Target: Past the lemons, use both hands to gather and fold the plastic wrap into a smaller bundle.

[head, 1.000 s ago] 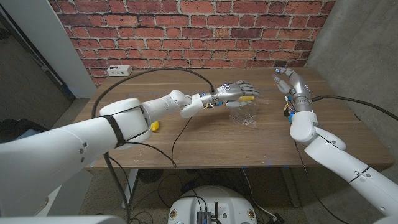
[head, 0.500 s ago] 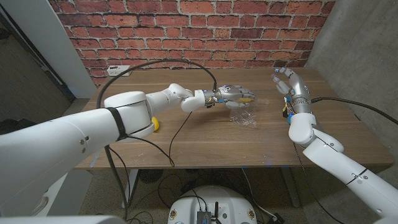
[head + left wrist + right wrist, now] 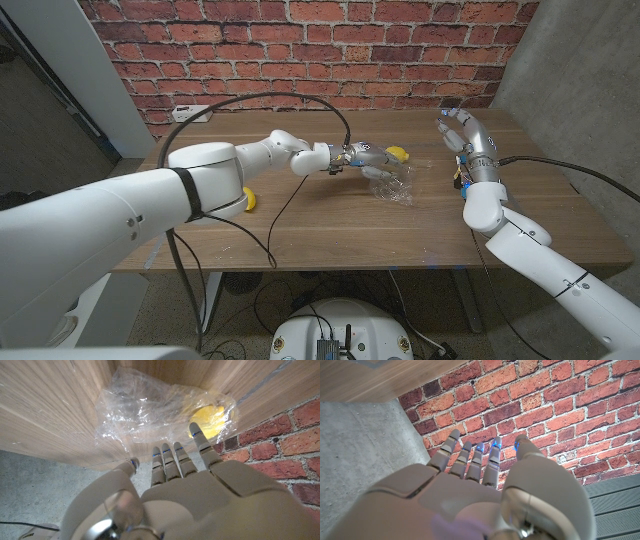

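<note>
A crumpled sheet of clear plastic wrap [image 3: 392,186] lies on the wooden table [image 3: 330,232], just in front of a yellow lemon [image 3: 399,154]. My left hand [image 3: 364,156] hovers at the wrap's left side, fingers stretched out and holding nothing. In the left wrist view its fingertips [image 3: 198,433] point at the plastic wrap [image 3: 145,407], and the lemon [image 3: 211,418] shows through the film's far part. A second lemon [image 3: 250,201] lies under my left arm. My right hand [image 3: 462,130] is raised over the table's right side, apart from the wrap, fingers [image 3: 476,460] spread and empty.
A black cable [image 3: 290,97] arcs over the table's back from my left wrist past a white power strip [image 3: 190,112] at the back left. A brick wall stands behind the table and a concrete wall to its right. Bare wood lies in front of the wrap.
My left hand has moved down and turned, off the far lemon, which now shows in full. The wrap and my right hand have stayed put.
</note>
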Controlling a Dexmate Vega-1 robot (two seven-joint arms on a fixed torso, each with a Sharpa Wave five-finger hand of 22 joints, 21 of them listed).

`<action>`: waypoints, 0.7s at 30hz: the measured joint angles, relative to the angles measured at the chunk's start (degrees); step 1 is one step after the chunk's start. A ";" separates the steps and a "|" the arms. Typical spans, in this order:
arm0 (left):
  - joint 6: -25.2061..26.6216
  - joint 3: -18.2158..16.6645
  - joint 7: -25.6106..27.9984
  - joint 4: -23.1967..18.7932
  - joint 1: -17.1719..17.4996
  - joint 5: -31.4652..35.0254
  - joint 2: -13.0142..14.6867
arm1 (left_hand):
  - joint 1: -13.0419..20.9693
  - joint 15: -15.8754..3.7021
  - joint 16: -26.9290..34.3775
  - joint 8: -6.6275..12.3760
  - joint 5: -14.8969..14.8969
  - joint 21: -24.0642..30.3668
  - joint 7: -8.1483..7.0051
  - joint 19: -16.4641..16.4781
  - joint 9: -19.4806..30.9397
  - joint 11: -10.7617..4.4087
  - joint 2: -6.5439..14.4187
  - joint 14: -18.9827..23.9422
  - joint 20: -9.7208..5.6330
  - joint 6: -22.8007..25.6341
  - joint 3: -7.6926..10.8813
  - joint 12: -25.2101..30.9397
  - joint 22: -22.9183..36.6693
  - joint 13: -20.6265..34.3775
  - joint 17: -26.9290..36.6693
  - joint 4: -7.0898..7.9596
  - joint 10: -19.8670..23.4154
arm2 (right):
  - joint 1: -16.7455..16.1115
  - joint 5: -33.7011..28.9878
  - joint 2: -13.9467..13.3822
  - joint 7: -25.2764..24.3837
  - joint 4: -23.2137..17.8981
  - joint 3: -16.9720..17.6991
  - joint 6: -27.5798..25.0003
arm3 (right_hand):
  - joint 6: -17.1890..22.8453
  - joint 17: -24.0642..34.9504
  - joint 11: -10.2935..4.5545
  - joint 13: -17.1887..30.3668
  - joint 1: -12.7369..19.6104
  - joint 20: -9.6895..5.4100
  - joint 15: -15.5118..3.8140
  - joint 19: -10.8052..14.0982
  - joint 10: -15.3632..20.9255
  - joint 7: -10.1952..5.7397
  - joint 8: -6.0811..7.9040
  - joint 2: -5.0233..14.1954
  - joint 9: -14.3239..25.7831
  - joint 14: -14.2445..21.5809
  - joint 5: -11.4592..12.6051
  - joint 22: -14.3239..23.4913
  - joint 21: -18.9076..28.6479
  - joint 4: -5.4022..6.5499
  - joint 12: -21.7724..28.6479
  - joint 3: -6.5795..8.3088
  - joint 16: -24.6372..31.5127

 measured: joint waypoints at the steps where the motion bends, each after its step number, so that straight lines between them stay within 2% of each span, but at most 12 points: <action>1: -0.05 0.00 -0.32 0.00 0.00 -0.13 0.00 | 0.00 0.00 0.00 0.00 0.00 -0.02 0.00 -0.03 0.00 0.00 0.00 0.00 0.75 0.00 0.03 0.00 -0.08 0.01 0.00 -0.03 0.00 | 0.00 0.00 0.03 0.00 0.00 0.01 0.00 | 0.00 0.00 0.00 0.00 -0.11 0.00 0.00 0.00 0.00 0.00 0.00 -0.11 0.00 0.00 0.00 0.00 0.00 0.00 0.00 0.00 0.00; 2: -0.11 0.32 -0.80 -0.25 -0.14 -0.33 0.28 | -0.23 0.00 0.00 0.00 0.00 -0.25 -0.24 -0.20 0.00 -0.04 -0.23 0.00 1.37 0.24 0.18 0.00 -0.08 0.07 0.00 -0.18 0.04 | 0.00 -0.20 0.06 0.21 0.00 0.03 0.02 | 0.00 0.00 0.00 0.00 -0.10 0.00 0.00 0.00 0.00 0.00 0.00 -0.10 0.00 0.00 0.00 0.00 0.00 0.00 0.00 0.00 0.00; 7: -0.17 0.31 -3.52 -0.52 -0.16 -1.52 0.60 | -0.33 0.00 -0.43 0.00 0.00 -0.79 -0.31 -0.41 0.00 -0.21 -0.12 0.00 2.20 0.31 0.70 0.00 -0.08 0.18 0.00 -0.24 0.21 | -0.07 -0.39 0.20 0.32 0.00 0.15 0.03 | 0.00 0.00 0.01 0.00 -0.10 0.00 0.00 0.00 0.01 0.00 0.00 -0.10 0.00 0.00 0.00 0.00 0.00 -0.22 0.00 -0.22 0.00; 15: 0.79 -0.56 -9.74 0.03 0.01 -4.59 0.31 | -0.74 1.02 -0.51 -0.27 0.00 -1.12 0.12 0.46 0.00 0.95 -0.30 1.02 2.17 -0.40 1.82 0.00 -0.34 0.17 0.01 -0.40 0.50 | -0.35 -0.65 0.36 0.48 -0.32 0.23 -0.08 | 0.00 0.01 0.22 0.01 -0.10 0.00 0.00 0.00 0.22 0.00 0.00 -0.10 0.00 0.00 0.00 0.00 0.00 -0.23 0.00 -0.23 0.00; 18: 1.50 -0.96 -12.74 0.40 0.14 -6.10 -0.05 | -0.74 1.02 -0.51 -0.87 0.00 -1.34 -0.57 0.98 0.00 0.97 -0.30 1.02 2.68 -1.24 2.40 -0.25 -0.36 0.17 -0.09 -0.97 0.48 | -0.41 -0.76 0.38 0.53 -0.47 0.27 -0.20 | 0.00 0.01 0.22 0.01 -0.10 0.00 0.00 0.00 0.22 0.00 0.00 -0.10 0.00 0.00 0.00 0.01 0.00 -0.23 0.00 -0.23 0.00; 21: 2.06 -1.33 -15.31 0.74 0.22 -7.68 -0.39 | -0.73 1.02 -0.73 -0.90 0.00 -1.75 -0.62 1.06 0.01 1.26 -0.31 1.02 2.77 -1.88 2.84 -0.46 -0.43 0.17 -0.27 -1.42 0.19 | -0.45 -0.87 0.41 0.56 -0.59 0.32 -0.37 | 0.00 0.01 0.22 0.01 -0.10 0.00 0.00 0.00 0.22 0.00 0.01 -0.10 0.00 0.00 0.00 0.01 0.00 -0.23 0.00 -0.23 0.00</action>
